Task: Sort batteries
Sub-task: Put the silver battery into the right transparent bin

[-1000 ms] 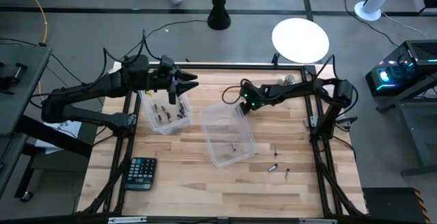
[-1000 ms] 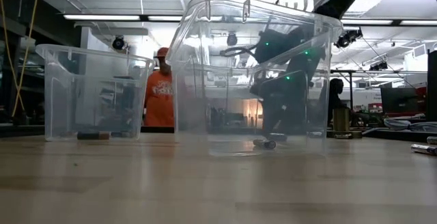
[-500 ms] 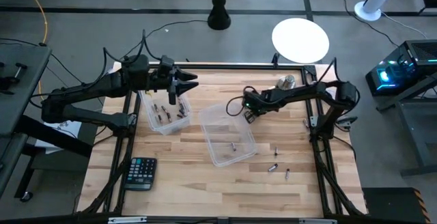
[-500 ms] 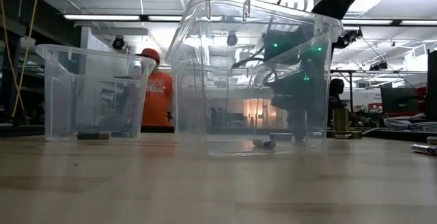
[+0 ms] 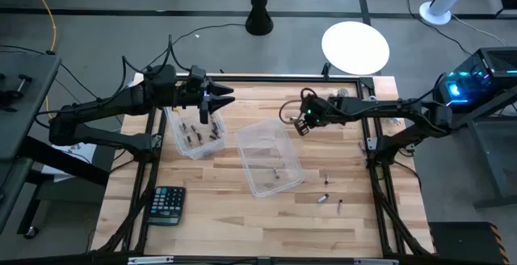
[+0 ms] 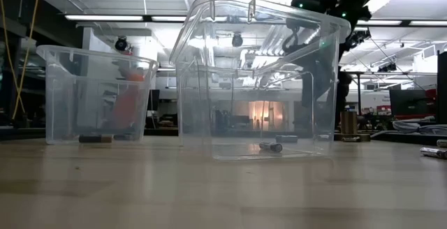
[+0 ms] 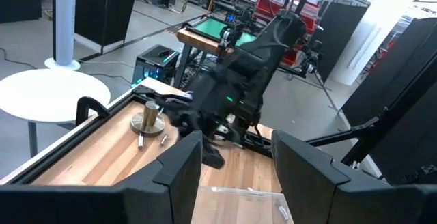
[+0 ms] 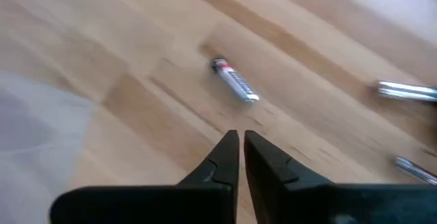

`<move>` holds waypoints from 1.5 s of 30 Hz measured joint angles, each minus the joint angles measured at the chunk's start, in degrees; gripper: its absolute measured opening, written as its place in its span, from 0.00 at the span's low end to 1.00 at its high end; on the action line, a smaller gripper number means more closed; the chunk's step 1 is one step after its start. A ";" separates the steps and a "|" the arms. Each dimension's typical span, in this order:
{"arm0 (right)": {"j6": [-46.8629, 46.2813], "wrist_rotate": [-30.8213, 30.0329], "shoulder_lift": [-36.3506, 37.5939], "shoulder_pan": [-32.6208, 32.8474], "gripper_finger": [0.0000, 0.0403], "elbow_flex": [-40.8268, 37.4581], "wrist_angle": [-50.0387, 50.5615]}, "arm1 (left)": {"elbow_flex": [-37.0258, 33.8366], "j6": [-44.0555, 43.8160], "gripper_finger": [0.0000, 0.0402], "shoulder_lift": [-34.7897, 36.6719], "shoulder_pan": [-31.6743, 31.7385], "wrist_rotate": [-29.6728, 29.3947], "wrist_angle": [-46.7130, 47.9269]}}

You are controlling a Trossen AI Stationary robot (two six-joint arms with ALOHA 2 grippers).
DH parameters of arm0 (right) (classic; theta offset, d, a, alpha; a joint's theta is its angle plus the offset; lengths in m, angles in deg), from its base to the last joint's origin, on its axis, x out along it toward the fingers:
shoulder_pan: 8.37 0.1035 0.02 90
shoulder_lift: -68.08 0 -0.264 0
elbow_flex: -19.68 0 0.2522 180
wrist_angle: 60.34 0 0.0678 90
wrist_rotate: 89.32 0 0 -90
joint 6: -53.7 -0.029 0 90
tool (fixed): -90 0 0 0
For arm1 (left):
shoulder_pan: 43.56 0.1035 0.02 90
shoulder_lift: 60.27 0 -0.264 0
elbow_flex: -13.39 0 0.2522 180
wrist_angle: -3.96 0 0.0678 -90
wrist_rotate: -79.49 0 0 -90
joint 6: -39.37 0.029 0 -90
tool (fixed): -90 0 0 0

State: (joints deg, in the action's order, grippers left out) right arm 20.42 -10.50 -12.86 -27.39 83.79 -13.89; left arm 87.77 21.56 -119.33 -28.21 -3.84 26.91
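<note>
Two clear bins stand on the wooden table. The left bin [image 5: 179,140] holds several batteries [image 5: 199,133]; the middle bin [image 5: 284,153] has one battery [image 6: 271,146] on its floor. Loose batteries [image 5: 322,198] lie on the table to the right of it. My left gripper [image 7: 235,162] hovers open above the left bin's far end. My right gripper [image 8: 240,145] hangs shut over bare wood just beyond the middle bin's far right corner, with nothing between its fingers. One battery [image 8: 235,85] lies on the table below and ahead of it.
A black calculator [image 5: 167,204] lies near the table's front left. A round metal knob-like piece [image 5: 339,95] stands at the far edge, right of centre. A round white table [image 5: 355,47] stands beyond the far edge.
My right gripper has risen from low beside the middle bin's far edge and drawn back toward the table's right edge. The battery in the middle bin has stayed where it was. The person behind the table has walked toward the left.
</note>
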 joint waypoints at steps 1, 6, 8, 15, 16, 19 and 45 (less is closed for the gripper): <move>0.92 2.27 -0.53 -1.56 0.07 0.00 -1.60 | 0.00 0.00 0.42 0.00 0.00 0.01 0.02; 7.09 11.30 -6.16 -9.09 0.22 0.04 -9.53 | 0.00 -0.08 0.42 0.04 0.00 0.74 0.04; 10.20 12.24 -8.58 -11.64 0.30 0.09 -11.27 | 0.00 -0.07 0.42 0.12 0.00 0.95 0.04; 22.68 18.04 -15.15 -17.78 0.46 0.09 -15.03 | 0.00 -0.04 0.42 0.15 0.00 0.98 0.02; 24.00 18.35 -15.59 -17.91 0.46 0.09 -15.77 | 0.00 -0.04 0.42 0.15 0.00 0.96 0.04; 26.96 18.88 -16.57 -18.06 0.46 0.11 -18.68 | 0.00 -0.09 0.42 0.15 0.00 0.98 0.04; 21.15 16.25 0.16 -15.37 0.05 0.05 -11.05 | 0.00 1.16 0.42 0.15 -0.01 -5.61 -0.09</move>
State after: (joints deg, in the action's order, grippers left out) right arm 41.58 5.75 -12.70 -42.76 83.83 -24.94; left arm 87.77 22.73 -119.18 -28.22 -9.46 26.82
